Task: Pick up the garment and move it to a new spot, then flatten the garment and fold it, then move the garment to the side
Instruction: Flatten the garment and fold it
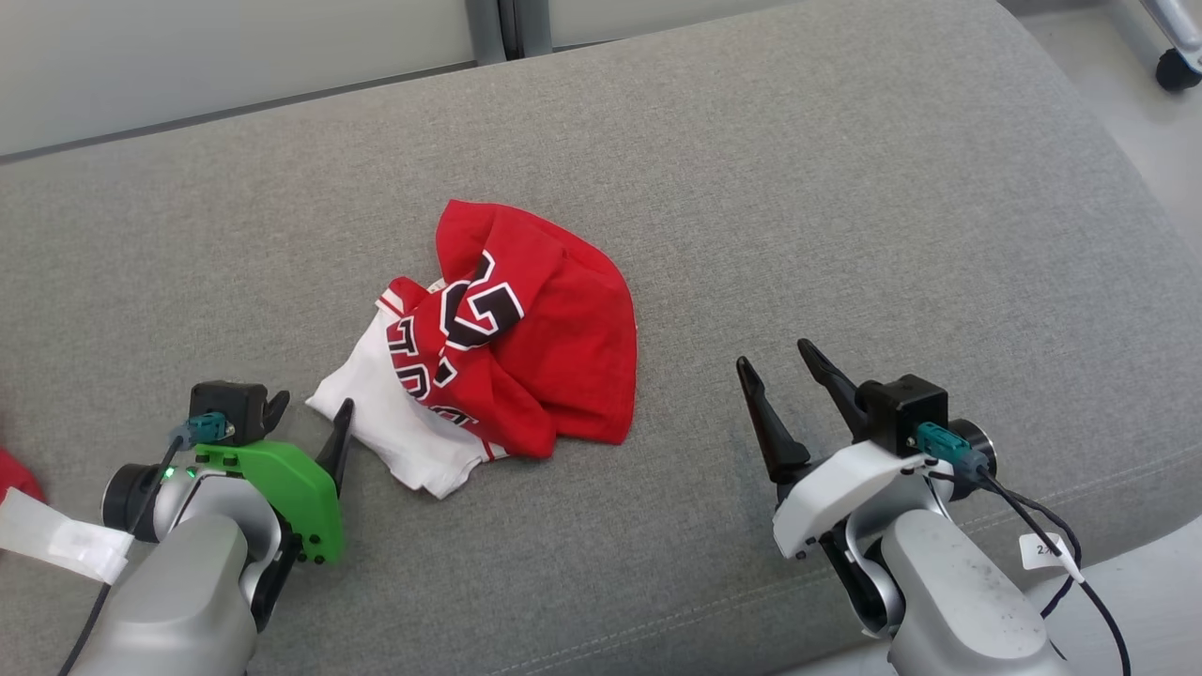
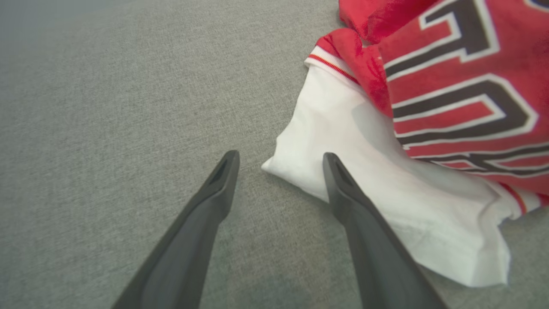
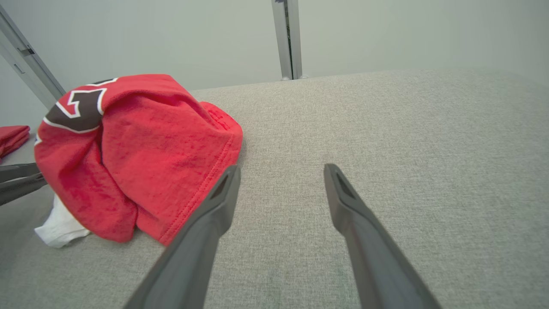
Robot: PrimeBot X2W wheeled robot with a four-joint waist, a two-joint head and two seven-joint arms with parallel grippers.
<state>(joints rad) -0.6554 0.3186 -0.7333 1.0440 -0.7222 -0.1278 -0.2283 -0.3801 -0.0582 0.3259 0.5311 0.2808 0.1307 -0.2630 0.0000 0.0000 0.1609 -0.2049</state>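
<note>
The garment, a red jersey with black-and-white lettering and a white part, lies crumpled in the middle of the grey cushion. My left gripper is open at the garment's lower left. In the left wrist view the left gripper straddles the white corner of the garment, its right finger over the cloth, nothing pinched. My right gripper stands open to the right of the garment, apart from it. In the right wrist view the right gripper is empty, its left finger beside the red hem of the garment.
Another red cloth lies at the cushion's left edge, also seen as the red cloth. A pale wall with a metal post runs behind the cushion. A caster wheel stands on the floor at the far right.
</note>
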